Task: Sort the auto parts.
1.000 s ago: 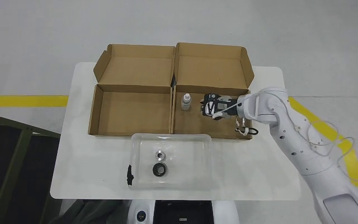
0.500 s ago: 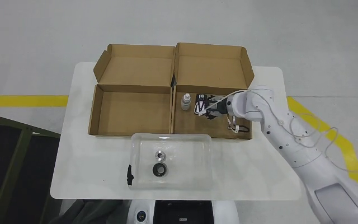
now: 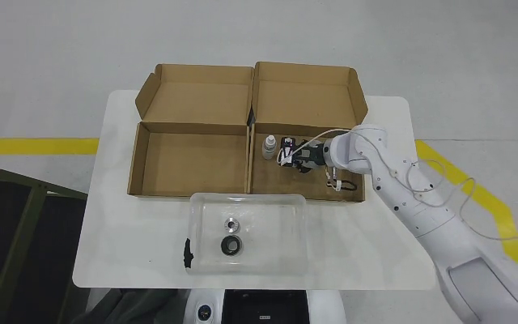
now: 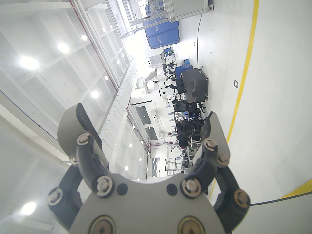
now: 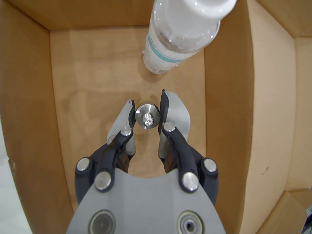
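My right gripper (image 5: 146, 113) is shut on a small round silver metal part (image 5: 147, 119), held low inside the right cardboard box (image 3: 344, 194), just beside a small white-capped bottle (image 5: 181, 25). From above, the right gripper (image 3: 288, 154) sits next to the bottle (image 3: 269, 147) near the box's left wall. A clear plastic tray (image 3: 202, 211) at the table's front holds a silver part (image 3: 232, 225) and a black ring (image 3: 232, 245). My left gripper (image 4: 146, 125) is open, pointing roughly level out across the hall with nothing between its fingers.
The left cardboard box (image 3: 137, 162) stands with its lid back, beside the right one. A small black piece (image 3: 188, 255) lies at the tray's left edge. White table (image 3: 113, 227) surface is free on both sides of the tray.
The right gripper has moved left inside the right box, ending close beside the bottle. The tray's parts have not moved.
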Action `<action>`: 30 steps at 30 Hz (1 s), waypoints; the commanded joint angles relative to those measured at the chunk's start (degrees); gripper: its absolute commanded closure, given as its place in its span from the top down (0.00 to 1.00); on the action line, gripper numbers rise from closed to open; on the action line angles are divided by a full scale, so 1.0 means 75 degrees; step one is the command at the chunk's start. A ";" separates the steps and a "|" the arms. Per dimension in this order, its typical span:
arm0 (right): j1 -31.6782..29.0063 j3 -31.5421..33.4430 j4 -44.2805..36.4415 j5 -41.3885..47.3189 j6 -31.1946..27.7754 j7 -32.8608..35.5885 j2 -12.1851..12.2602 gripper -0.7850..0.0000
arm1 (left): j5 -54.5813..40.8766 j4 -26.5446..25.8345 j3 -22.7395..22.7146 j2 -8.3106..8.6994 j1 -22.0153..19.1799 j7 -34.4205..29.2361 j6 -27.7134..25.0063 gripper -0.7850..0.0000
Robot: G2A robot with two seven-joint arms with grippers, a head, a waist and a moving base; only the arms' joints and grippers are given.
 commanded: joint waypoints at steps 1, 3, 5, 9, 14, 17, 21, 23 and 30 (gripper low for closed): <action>0.0002 0.0008 0.0027 -0.0003 0.0033 -0.0004 -0.0010 0.68 | 0.0000 0.0000 0.0000 0.0000 0.0000 0.0000 0.0000 1.00; 0.0004 0.0026 0.0046 -0.0002 0.0042 -0.0021 -0.0018 1.00 | 0.0000 0.0000 0.0000 0.0000 0.0000 0.0000 0.0000 1.00; -0.0010 0.0070 0.0009 0.0023 0.0082 -0.0041 -0.0019 1.00 | 0.0000 0.0000 0.0000 0.0000 0.0000 0.0000 0.0000 1.00; -0.0123 0.0231 -0.0124 0.0153 0.0097 -0.0071 0.0018 1.00 | 0.0000 0.0000 0.0000 0.0000 0.0000 0.0000 0.0000 1.00; -0.0530 0.0680 -0.0464 0.0570 0.0148 -0.0206 0.0158 1.00 | 0.0000 0.0000 0.0000 0.0000 0.0000 0.0000 0.0000 1.00; -0.0849 0.1042 -0.0817 0.0747 0.0151 -0.0228 0.0285 1.00 | 0.0000 0.0000 0.0000 0.0000 0.0000 0.0000 0.0000 1.00; -0.1303 0.1552 -0.1487 0.0893 0.0186 -0.0184 0.0460 1.00 | 0.0000 0.0000 0.0000 0.0000 0.0000 0.0000 0.0000 1.00; -0.1543 0.1807 -0.1875 0.1035 0.0237 -0.0212 0.0535 1.00 | 0.0000 0.0000 0.0000 0.0000 0.0000 0.0000 0.0000 1.00; -0.2217 0.2290 -0.2995 0.1680 0.0500 0.0296 0.0691 1.00 | 0.0000 0.0000 0.0000 0.0000 0.0000 0.0000 0.0000 1.00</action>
